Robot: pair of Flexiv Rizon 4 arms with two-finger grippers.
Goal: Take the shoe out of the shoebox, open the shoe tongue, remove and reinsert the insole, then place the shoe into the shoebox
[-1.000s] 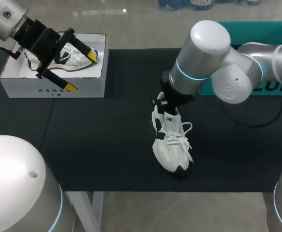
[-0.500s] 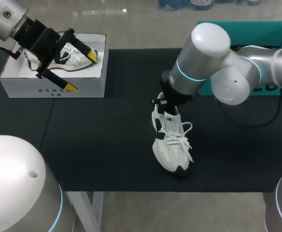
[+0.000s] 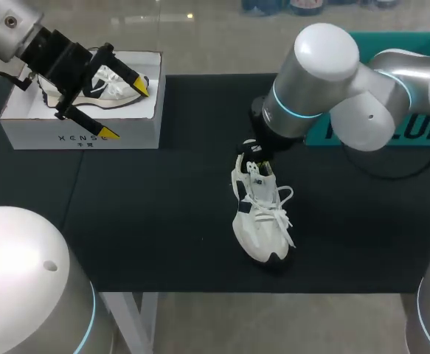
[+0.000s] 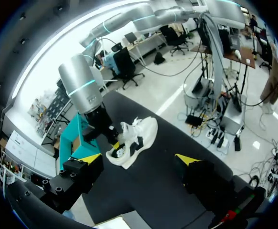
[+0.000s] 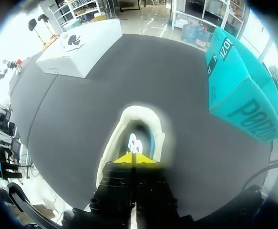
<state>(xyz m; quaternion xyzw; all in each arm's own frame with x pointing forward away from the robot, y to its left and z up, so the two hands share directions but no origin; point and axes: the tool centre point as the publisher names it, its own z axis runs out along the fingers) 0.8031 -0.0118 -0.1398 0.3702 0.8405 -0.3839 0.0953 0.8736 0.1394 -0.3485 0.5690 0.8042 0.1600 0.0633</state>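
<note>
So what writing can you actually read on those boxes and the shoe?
White shoebox front: one dark spaced word, its end hidden behind the left fingers; tiny line beneath, too small to read.
Teal box: large dark lettering, cut off and warped; not readable whole.
Shoe: small marks only, too blurred to read.

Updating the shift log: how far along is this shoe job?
Done: the white shoe stands on the table, out of the white shoebox. In hand: the right gripper, fingers together, is at the shoe's opening, the insole visible inside. To do: removing and reinserting the insole, then boxing the shoe. The left gripper hangs open over the shoebox.
</note>
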